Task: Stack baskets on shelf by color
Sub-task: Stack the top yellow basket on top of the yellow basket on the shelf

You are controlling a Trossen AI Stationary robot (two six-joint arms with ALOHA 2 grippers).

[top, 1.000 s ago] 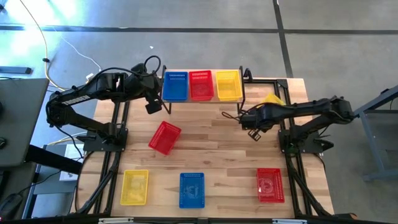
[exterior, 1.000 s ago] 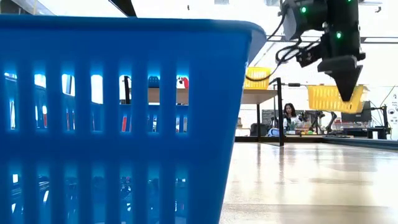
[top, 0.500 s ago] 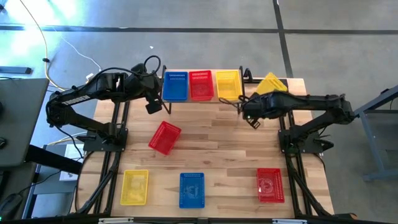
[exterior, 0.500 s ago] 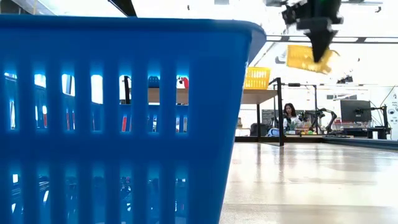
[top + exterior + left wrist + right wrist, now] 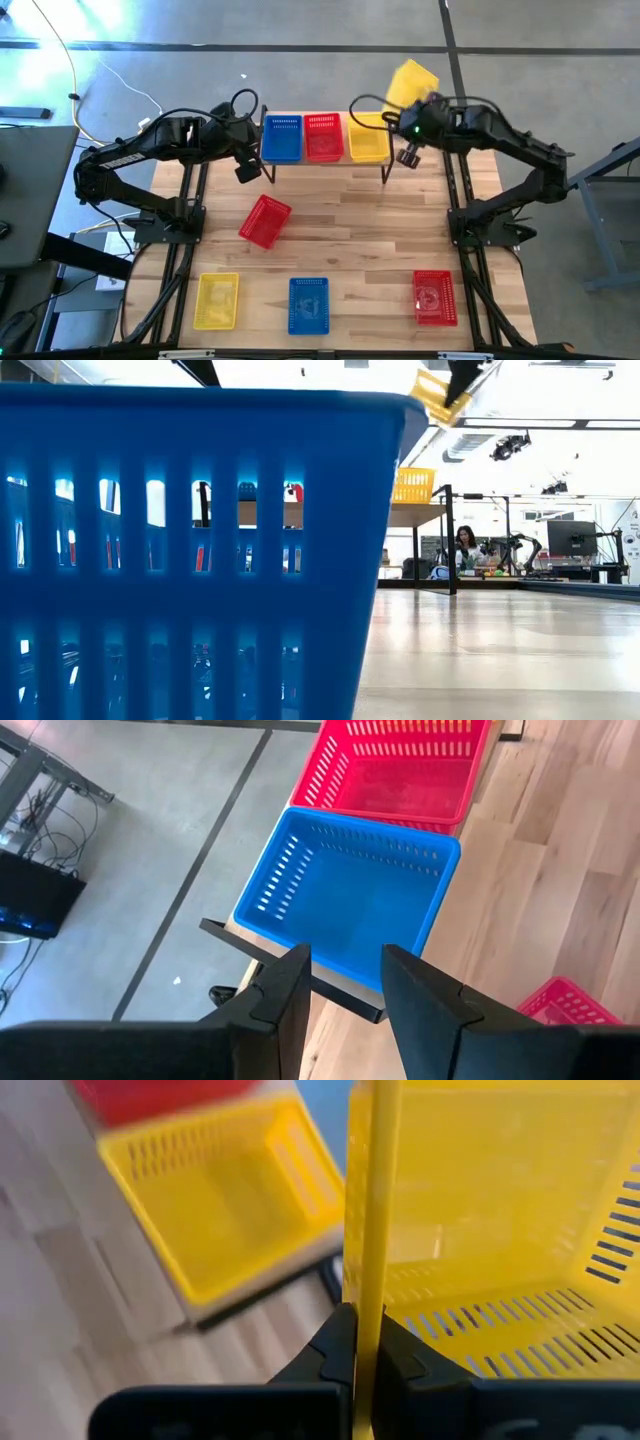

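On the shelf [image 5: 385, 163] at the table's far edge stand a blue basket [image 5: 281, 138], a red basket [image 5: 322, 136] and a yellow basket [image 5: 367, 138] side by side, each on its bottom. My right gripper [image 5: 408, 103] is shut on a second yellow basket [image 5: 411, 84], held high by the shelf's right end. My left gripper [image 5: 345, 985] hovers open above the shelf's left end, over the blue basket [image 5: 345, 895]. On the tabletop lie a red basket [image 5: 265, 220], a yellow one [image 5: 217, 300], a blue one [image 5: 309, 305] and another red [image 5: 434, 297]. My right gripper pinches one side wall of the yellow basket at its rim [image 5: 371, 1295] between its two fingers, one finger [image 5: 400, 1352] inside the basket and one outside. The basket is lifted clear of table and shelf and sits tilted in the hold [image 5: 435, 390].
The shelf's thin black legs [image 5: 387, 175] stand on the wooden tabletop. In the low view the near blue basket [image 5: 200, 550] fills the left half. A person sits at a desk [image 5: 466, 548] in the room behind. Bare wood lies mid-table, right of the tilted red basket.
My right gripper has risen a good way with the yellow basket and swung toward the far edge and the shelf's right end, its wrist turning. The basket has gone from low beside the shelf to high above it, and is now tipped.
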